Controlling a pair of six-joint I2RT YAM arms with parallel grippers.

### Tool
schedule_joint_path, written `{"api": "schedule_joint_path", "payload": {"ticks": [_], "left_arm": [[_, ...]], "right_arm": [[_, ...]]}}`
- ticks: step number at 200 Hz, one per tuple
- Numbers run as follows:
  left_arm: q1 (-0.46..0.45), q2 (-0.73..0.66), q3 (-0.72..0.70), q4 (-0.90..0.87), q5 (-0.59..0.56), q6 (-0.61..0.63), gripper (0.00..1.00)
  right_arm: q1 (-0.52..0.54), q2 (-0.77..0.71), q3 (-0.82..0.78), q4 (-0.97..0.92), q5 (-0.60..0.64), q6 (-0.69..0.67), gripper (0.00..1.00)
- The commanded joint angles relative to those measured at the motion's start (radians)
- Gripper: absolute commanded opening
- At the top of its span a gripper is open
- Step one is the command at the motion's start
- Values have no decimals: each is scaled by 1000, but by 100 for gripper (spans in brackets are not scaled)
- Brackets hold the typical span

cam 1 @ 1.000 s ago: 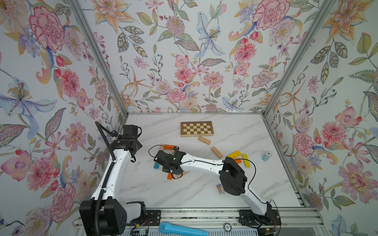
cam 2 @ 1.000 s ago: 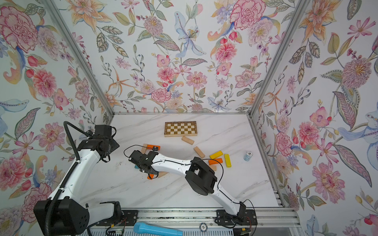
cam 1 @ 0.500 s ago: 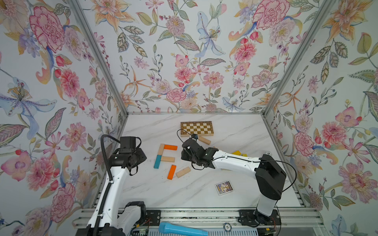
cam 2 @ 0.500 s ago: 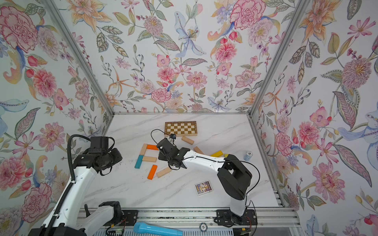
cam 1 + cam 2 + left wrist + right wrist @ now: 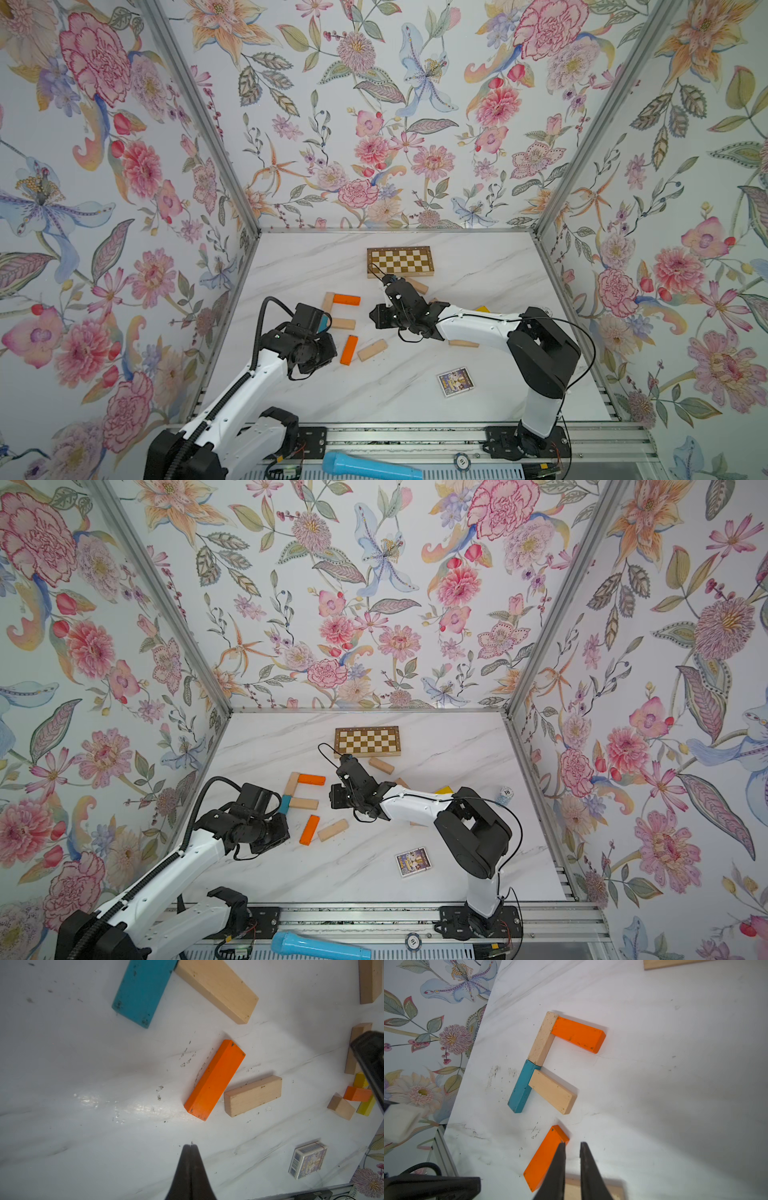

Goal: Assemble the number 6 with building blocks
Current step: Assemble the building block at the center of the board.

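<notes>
Several building blocks form a partial figure left of centre: a pale upright (image 5: pixel 328 301), an orange top bar (image 5: pixel 346 299), a teal block (image 5: pixel 521 1086) below and a pale middle bar (image 5: pixel 343 323). A loose orange block (image 5: pixel 348 349) and a loose pale block (image 5: pixel 372 350) lie just in front of them. My left gripper (image 5: pixel 190 1146) is shut and empty, a little short of the loose orange block (image 5: pixel 215 1079). My right gripper (image 5: pixel 572 1144) hovers behind and to the right of that block, its jaws a narrow gap apart and holding nothing. More pale (image 5: pixel 417 286) and yellow (image 5: pixel 482 308) blocks lie by the right arm.
A checkered board (image 5: pixel 400 262) lies at the back centre. A small printed box (image 5: pixel 455 381) sits front right, and a small blue-white item (image 5: pixel 505 796) lies near the right wall. A light-blue microphone (image 5: pixel 370 469) rests on the front rail. Flowered walls close three sides.
My right arm has drawn back from over the blocks toward the centre, its jaws narrowing. My left arm has come in from the left wall to beside the blocks, and its jaws have shut.
</notes>
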Motion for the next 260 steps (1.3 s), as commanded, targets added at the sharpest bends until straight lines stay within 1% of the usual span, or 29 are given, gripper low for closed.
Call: {"api": "schedule_joint_path", "payload": {"ticks": [1,9,21,29,74,153,187,260], "left_arm": [[-52,37,-58,96,31,-92,0],[-68,50,-72,122,30,-103,0],[-84,71,-86,150,24,-119,0],[-90,85,-97,172,27,-127,0],[-96,139,-115,236,21,-150,0],[-113,167,-143,261,4,-167,0],[-113,174,-143,236,-20,-157,0],[-113,181,-139,247,-24,-161,0]], "right_arm": [[-11,44,23,23,-61,-81,13],[-12,52,25,21,-64,-87,9],[-13,65,27,24,-72,-89,6],[-11,71,24,30,-81,-86,3],[26,115,22,52,-105,-65,0],[75,143,5,76,-113,-31,0],[81,154,2,77,-111,-26,0],[80,191,33,51,-112,-26,0]]}}
